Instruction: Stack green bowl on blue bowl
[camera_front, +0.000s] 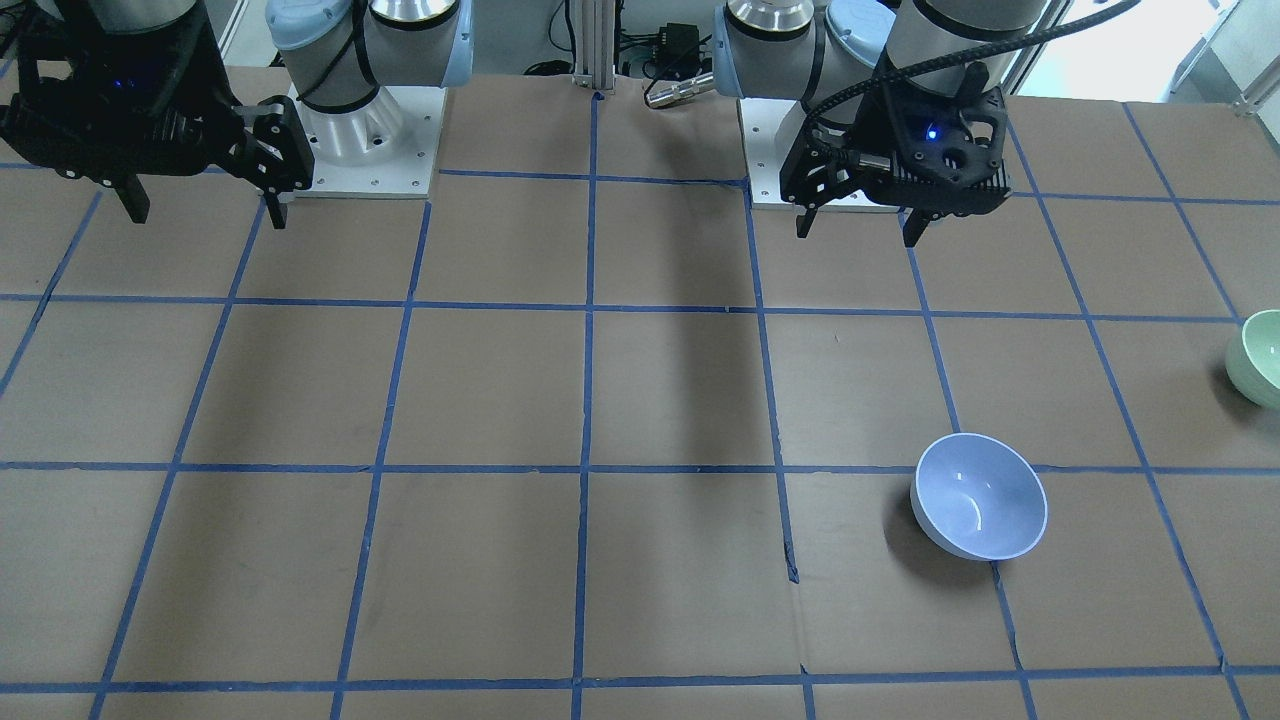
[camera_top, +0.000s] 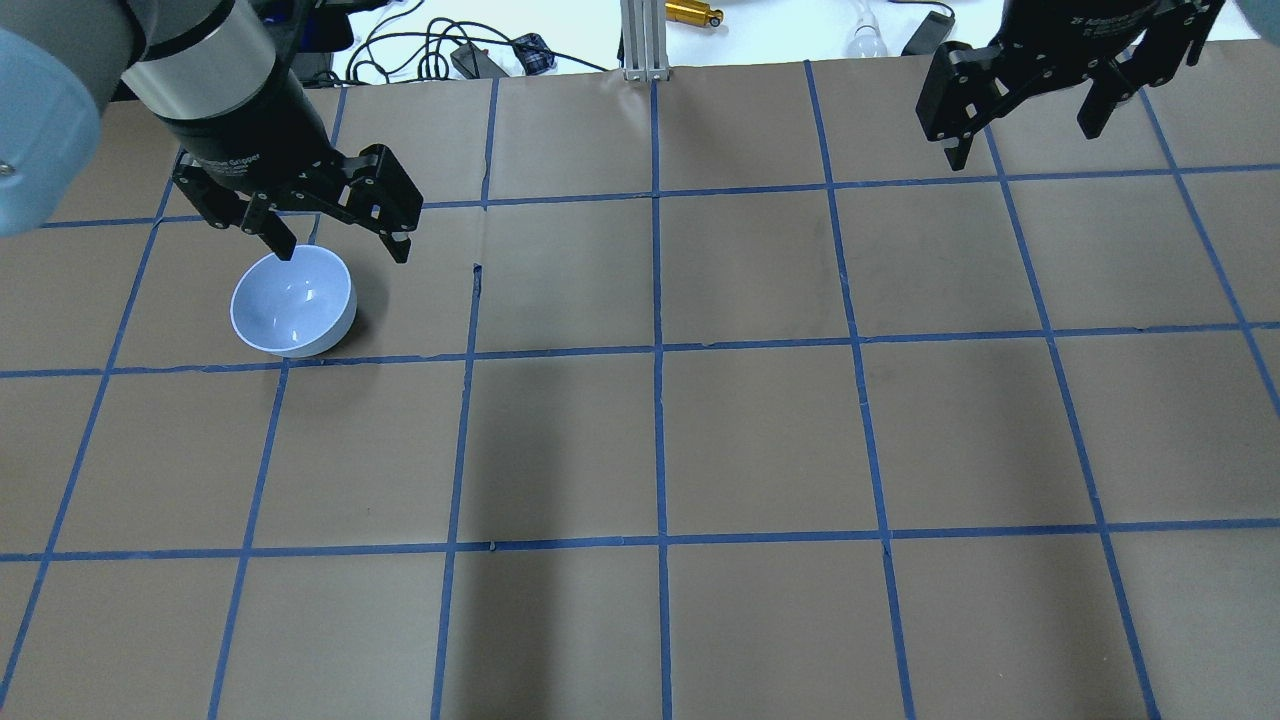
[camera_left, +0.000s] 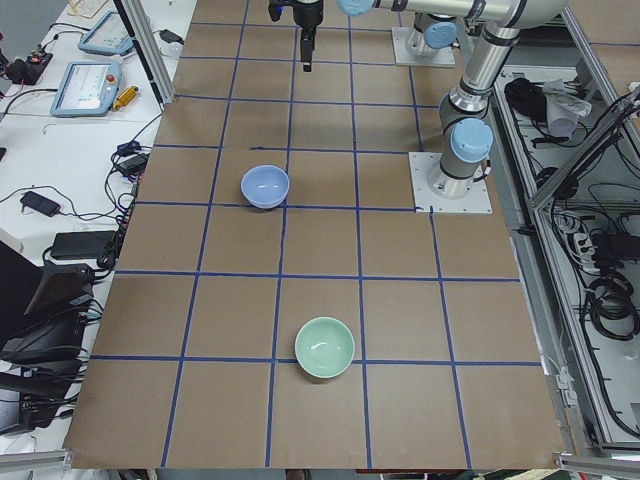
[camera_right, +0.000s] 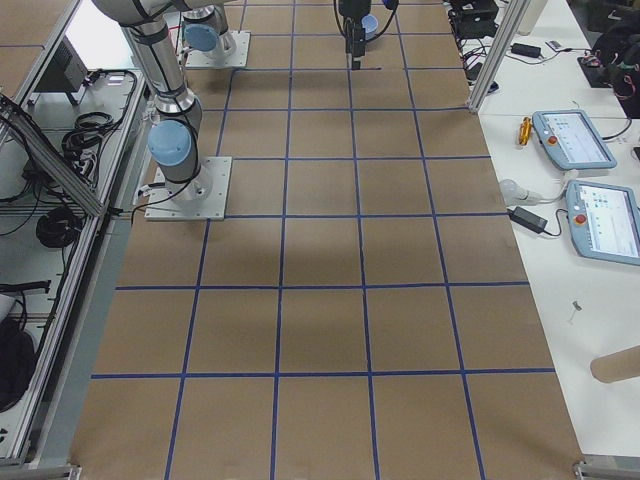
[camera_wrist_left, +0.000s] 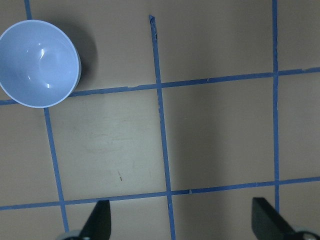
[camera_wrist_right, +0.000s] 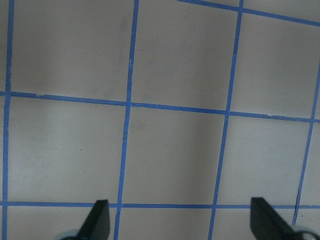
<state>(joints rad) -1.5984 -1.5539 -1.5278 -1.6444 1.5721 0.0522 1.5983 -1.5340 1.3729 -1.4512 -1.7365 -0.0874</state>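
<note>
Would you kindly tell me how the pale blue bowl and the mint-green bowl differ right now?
Colour: the round glossy periwinkle-blue bowl against the round glossy mint-green bowl. Place: the blue bowl sits near the left pincer, the green bowl farther toward the left end of the table. Both stand upright, empty, about equal in size.

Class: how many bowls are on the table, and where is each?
2. The blue bowl sits ahead of the left gripper; the green bowl near the table's left end.
</note>
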